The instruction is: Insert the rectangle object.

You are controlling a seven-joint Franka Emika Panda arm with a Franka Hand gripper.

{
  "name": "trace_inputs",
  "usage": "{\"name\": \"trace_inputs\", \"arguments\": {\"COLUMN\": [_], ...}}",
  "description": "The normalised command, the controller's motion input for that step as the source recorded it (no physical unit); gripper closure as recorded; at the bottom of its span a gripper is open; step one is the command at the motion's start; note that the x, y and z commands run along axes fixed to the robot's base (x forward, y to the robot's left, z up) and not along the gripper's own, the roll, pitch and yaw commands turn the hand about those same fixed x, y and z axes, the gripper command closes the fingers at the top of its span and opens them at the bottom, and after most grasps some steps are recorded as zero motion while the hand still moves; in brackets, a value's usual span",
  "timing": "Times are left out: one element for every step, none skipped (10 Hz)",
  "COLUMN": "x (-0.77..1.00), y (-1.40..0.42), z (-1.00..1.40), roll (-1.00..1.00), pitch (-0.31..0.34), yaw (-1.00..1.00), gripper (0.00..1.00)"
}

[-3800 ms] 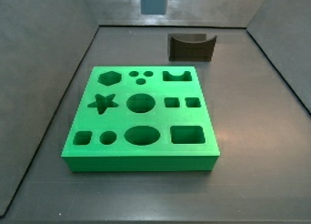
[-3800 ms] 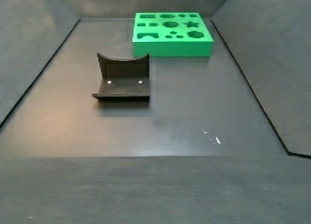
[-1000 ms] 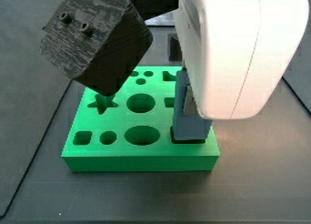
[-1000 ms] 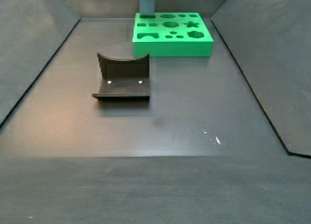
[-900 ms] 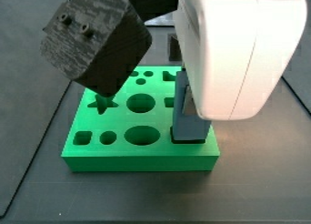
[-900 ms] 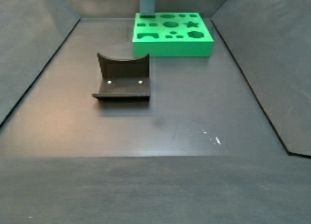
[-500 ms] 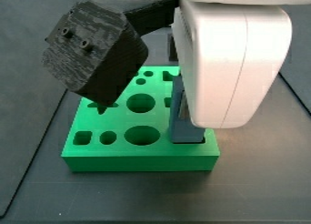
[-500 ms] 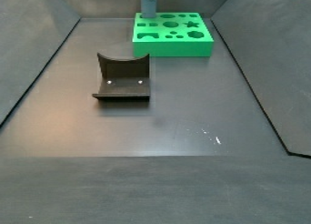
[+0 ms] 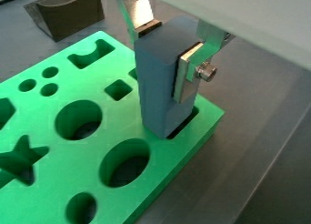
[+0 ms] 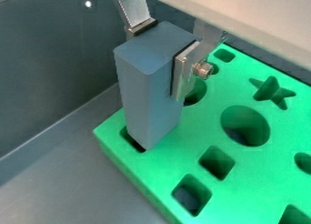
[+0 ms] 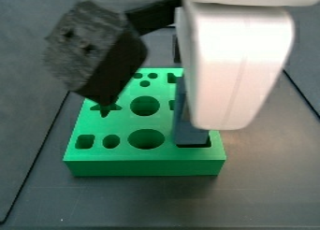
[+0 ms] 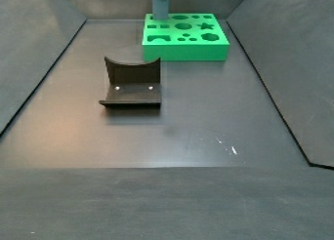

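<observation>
- Up close, in both wrist views, the gripper (image 9: 165, 47) is closed on the upper part of the rectangle object (image 9: 162, 77), a smooth blue-grey slab held upright.
- Its flat silver fingers (image 10: 185, 66) press against the slab's two broad faces, one on each side.
- The slab's lower end is just above the rectangular hole at a corner of the green board (image 10: 243, 159), not yet inside.
- The green board has other cut-outs: circles, a star, squares and a hexagon.
- In a side view, the arm's white body fills much of the picture, and only the slab's lower part (image 11: 188, 133) shows at the board's near corner.
- In a side view from farther off, the board (image 12: 186, 38) lies at the far end of the dark tabletop (image 12: 196, 176), with the slab (image 12: 159, 5) held over it.
- A dark fixture (image 12: 131, 84) stands apart, nearer the middle of the tabletop.
- Judging by its look, the slab is stiff, light and rather slippery, and not fragile.
- A hold high on the flat faces suits it, leaving the lower end free to slide down.
- The fit looks snug, so a tilt could jam it.
</observation>
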Motion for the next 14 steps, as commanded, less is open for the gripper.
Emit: {"name": "trace_inputs", "arguments": {"x": [0.54, 0.43, 0.02, 0.0, -0.15, -0.26, -0.25, -0.27, -0.24, -0.02, 0.0, 0.21, 0.29, 0.21], "y": [0.0, 0.0, -0.16, -0.23, -0.16, 0.0, 0.07, 0.1, 0.06, 0.0, 0.0, 0.0, 0.0, 0.0], "z": [-0.36, -0.35, -0.29, -0.23, -0.18, -0.19, -0.13, -0.13, -0.17, -0.26, -0.34, -0.45, -0.5, -0.35], "roll": [-0.02, -0.01, -0.03, -0.02, 0.0, 0.01, 0.04, 0.05, 0.04, 0.08, 0.11, 0.08, 0.06, 0.07], "pitch": [0.0, 0.003, 0.0, -0.001, 0.0, 0.0, 0.039, 0.024, 0.0, 0.013, 0.047, 0.056, 0.046, 0.07], "yaw": [-0.07, -0.08, -0.08, -0.05, -0.01, -0.01, 0.0, 0.0, 0.0, 0.0, 0.0, 0.0, 0.0, 0.0], "gripper": [1.0, 1.0, 1.0, 1.0, 1.0, 1.0, 1.0, 1.0, 1.0, 1.0, 1.0, 1.0, 1.0, 1.0]}}
